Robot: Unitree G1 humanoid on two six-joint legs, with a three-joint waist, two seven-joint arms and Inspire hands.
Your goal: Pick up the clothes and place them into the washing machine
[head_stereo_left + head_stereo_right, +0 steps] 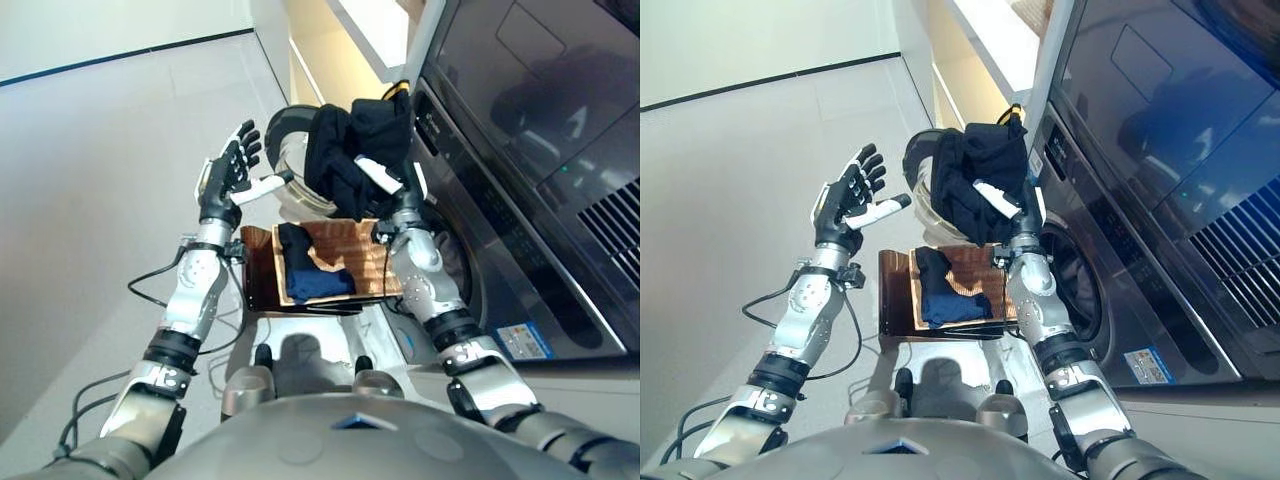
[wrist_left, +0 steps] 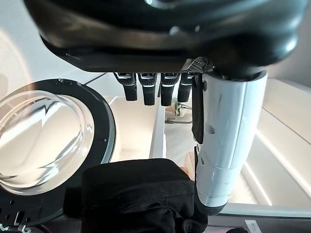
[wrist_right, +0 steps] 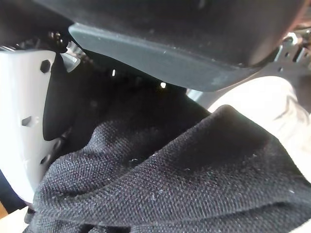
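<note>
My right hand (image 1: 400,205) is shut on a black garment (image 1: 350,155), held up in front of the washing machine (image 1: 520,200) beside its open round door (image 1: 285,150). The white thumb cover lies across the cloth (image 3: 170,170). My left hand (image 1: 228,175) is raised open to the left of the garment, fingers spread, holding nothing; its wrist view shows the black cloth (image 2: 136,194) and the glass door (image 2: 43,136). Below, a wooden basket (image 1: 355,262) holds a dark blue garment (image 1: 315,280) with a black piece (image 1: 293,240) on it.
The washer front rises along the right, with a dark panel above. A pale shelf unit (image 1: 340,60) stands behind the door. Open floor (image 1: 90,200) lies to the left.
</note>
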